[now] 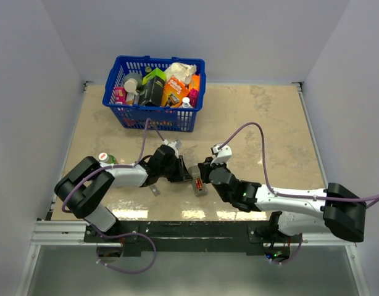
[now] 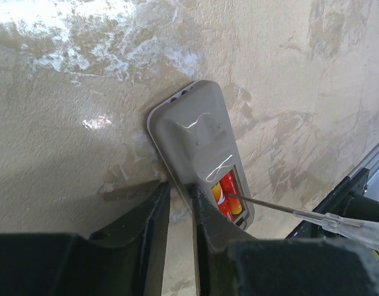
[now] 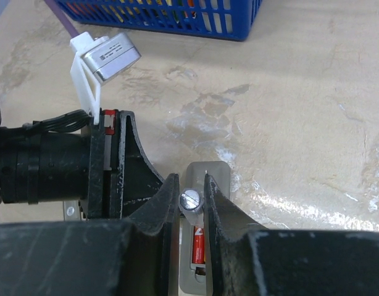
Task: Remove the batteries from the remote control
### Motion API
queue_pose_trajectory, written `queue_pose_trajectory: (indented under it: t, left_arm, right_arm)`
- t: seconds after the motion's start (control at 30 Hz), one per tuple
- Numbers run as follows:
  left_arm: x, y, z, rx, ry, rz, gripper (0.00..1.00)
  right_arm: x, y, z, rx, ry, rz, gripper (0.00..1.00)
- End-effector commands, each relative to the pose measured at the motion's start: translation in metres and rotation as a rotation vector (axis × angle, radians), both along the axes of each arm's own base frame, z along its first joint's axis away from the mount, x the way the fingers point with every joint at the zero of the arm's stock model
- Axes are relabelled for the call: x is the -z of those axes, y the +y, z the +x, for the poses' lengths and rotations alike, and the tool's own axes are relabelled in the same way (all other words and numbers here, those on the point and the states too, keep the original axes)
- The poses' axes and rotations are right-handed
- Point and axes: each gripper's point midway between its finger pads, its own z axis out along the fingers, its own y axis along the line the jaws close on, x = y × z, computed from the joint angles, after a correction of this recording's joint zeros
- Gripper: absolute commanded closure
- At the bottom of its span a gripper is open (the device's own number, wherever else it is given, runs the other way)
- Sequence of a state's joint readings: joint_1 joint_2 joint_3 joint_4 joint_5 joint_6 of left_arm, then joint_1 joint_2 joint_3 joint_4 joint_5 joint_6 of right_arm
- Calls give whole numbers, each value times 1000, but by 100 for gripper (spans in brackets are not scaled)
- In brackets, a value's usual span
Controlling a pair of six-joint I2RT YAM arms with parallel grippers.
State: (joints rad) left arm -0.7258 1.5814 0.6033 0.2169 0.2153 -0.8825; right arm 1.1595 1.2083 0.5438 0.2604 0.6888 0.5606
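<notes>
left wrist view shows me the remote control (image 2: 195, 132) lying back-up on the table (image 2: 66, 92). its battery recess is open with no cover on it, so i judge that first part is done. the batteries (image 2: 225, 196), two red-orange ones side by side, both sit in the recess, toward 5 o'clock of the remote. none is out yet, so the main work is left. a thin tool (image 2: 282, 208) comes in from 4 o'clock and its tip reaches them. the right gripper (image 3: 191, 180) is closed tight on this tool's handle. the left gripper (image 2: 178, 188) has its jaws almost together at the remote's 7 o'clock edge. if they pinch this edge or only press beside it, i cannot tell. in the top external view the remote lies at 6 o'clock of the table, between both grippers.
</notes>
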Motion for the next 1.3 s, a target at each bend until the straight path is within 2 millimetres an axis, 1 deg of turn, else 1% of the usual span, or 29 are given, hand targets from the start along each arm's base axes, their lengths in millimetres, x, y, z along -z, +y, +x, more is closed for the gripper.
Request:
queue_pose_trajectory:
  t: [0.0, 0.1, 0.17, 0.2, 0.23, 0.27, 0.3, 0.33, 0.37, 0.43, 0.47, 0.53, 0.57, 0.73, 0.83, 0.87, 0.93, 0.97, 1.0, 1.03, 1.07, 1.13, 1.17, 1.2, 1.23, 1.27]
  left_arm:
    - [7, 5, -3, -18, 10, 17, 75]
    - [7, 6, -4, -17, 9, 15, 75]
    - [6, 5, -4, -16, 7, 11, 75]
    - [6, 5, -5, -14, 10, 10, 75]
    - [5, 4, -4, -12, 8, 5, 75]
    - [6, 4, -5, -10, 11, 5, 75]
    - [5, 4, -5, -9, 10, 3, 75]
    - [5, 4, -5, -11, 12, 4, 75]
    - [4, 4, -5, -7, 9, 4, 75]
    - [5, 4, -5, -10, 9, 6, 75]
    - [3, 3, -4, -10, 7, 2, 76]
    - [4, 3, -4, -12, 11, 5, 76]
    - [3, 3, -3, -11, 8, 4, 76]
    - [3, 2, -5, -7, 14, 0, 75]
    - [-1, 2, -4, -5, 7, -7, 75]
    - [-5, 0, -2, -6, -3, -15, 75]
    - [-9, -1, -1, -4, -7, -15, 74]
    - [-14, -3, 2, -4, -16, -21, 73]
    - [-17, -3, 5, -9, -25, -17, 72]
    - [-17, -1, 5, -5, -22, -1, 71]
    - [-23, -3, 11, -14, -38, 2, 69]
    - [-25, 2, 15, -24, -42, 19, 67]
    - [-30, 3, 19, -35, -55, 15, 66]
    - [-31, 5, 21, -39, -58, 14, 65]
    - [-33, 5, 22, -44, -61, 11, 65]
    - [-34, 5, 23, -43, -62, 7, 64]
  right_arm:
    - [80, -9, -52, -86, 277, -47, 100]
    - [80, -16, -53, -68, 282, -10, 100]
    - [72, -18, -49, -58, 277, 45, 100]
    - [78, -22, -52, -66, 297, 53, 100]
    - [77, -24, -51, -63, 303, 85, 100]
    - [82, -32, -46, -43, 309, 105, 100]
    - [85, -34, -47, -46, 330, 126, 100]
    - [81, -35, -43, -42, 321, 160, 100]
    - [88, -46, -40, -15, 329, 162, 100]
    - [86, -49, -39, -10, 329, 187, 100]
    - [86, -54, -38, 2, 326, 198, 100]
    - [85, -56, -37, 0, 329, 223, 100]
    - [88, -61, -36, 11, 333, 230, 100]
    - [94, -64, -34, 12, 348, 254, 100]
    - [80, -60, -28, -20, 300, 232, 100]
    - [62, -55, -20, -33, 256, 228, 100]
    - [48, -50, -17, -84, 208, 173, 100]
    - [30, -44, -12, -101, 175, 178, 100]
    - [25, -42, -11, -119, 155, 150, 100]
    - [25, -42, -10, -121, 156, 125, 100]
    - [16, -36, -10, -134, 141, 123, 100]
    - [17, -32, -11, -148, 134, 82, 100]
    - [14, -24, -17, -169, 128, 72, 100]
    - [14, -20, -20, -175, 125, 59, 100]
    - [24, -16, -28, -175, 138, 9, 100]
    - [20, -11, -30, -175, 136, 6, 100]
